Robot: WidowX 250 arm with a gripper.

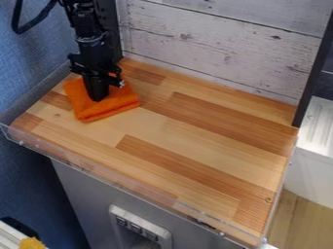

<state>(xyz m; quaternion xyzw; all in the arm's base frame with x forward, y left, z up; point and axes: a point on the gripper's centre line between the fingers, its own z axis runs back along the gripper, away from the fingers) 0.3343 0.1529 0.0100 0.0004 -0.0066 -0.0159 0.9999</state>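
The orange cloth lies directly under the claw – no sideways gap between the two. The claw points straight down over the cloth's upper middle, its tip against the fabric or just above it; which of these, I cannot tell. Nor can I tell whether the claw is spread, pressed together or pinching a bit of fabric.

From the tip, most of the cloth spreads towards the near side and to the picture's right, with a smaller part to the left. It is folded into a rough square, so it has hardly any long axis; its thick near edge runs on a slant, rising from lower left to upper right. The cloth sits flat in the far left part of the wooden desk, near the back corner, and the one black arm stands above it, in front of the whitewashed board wall.

As for writing – I can make out no label, brand or lettering on cloth, arm or desk.
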